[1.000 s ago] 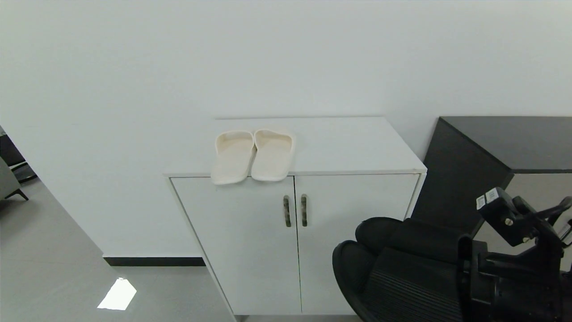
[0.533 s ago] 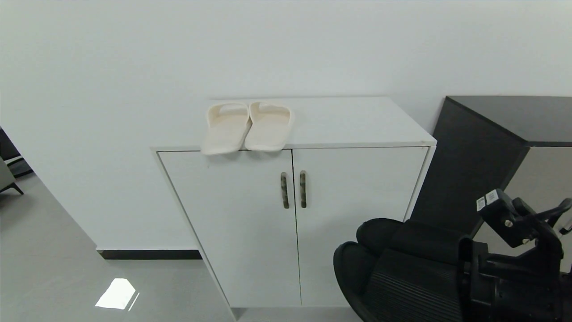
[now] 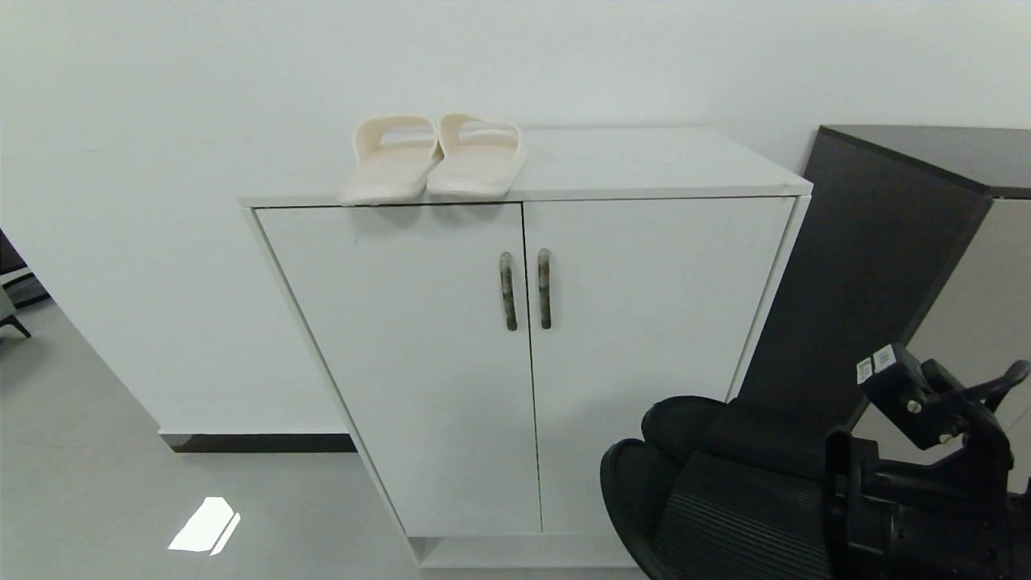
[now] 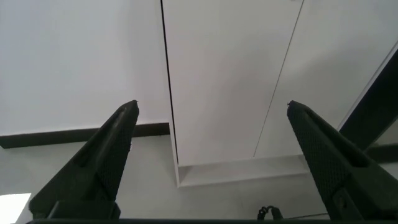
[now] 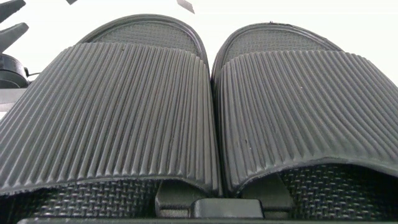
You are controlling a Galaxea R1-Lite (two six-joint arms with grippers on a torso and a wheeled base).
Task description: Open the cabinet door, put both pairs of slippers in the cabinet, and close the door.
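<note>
Since the earlier frames the head camera has dropped, so the cabinet (image 3: 644, 322) now shows more of its front and less of its top. Nothing on it has shifted against it. Both doors are shut, with the two handles (image 3: 508, 290) side by side at the middle seam.

The cream slippers (image 3: 435, 157) lie on the cabinet's top above its left door, heels at the front edge. The black slippers (image 3: 725, 483) hang low before the cabinet's right door, clamped as a pair by the right gripper (image 5: 217, 200). The left gripper (image 4: 212, 104) faces the cabinet's lower front, its fingers spread wide and empty.

Both pairs look light, soft and springy. Pinching the two touching inner sides or the straps together should keep a pair from splitting. The handles look stiff, narrow bars, best taken across the middle.
</note>
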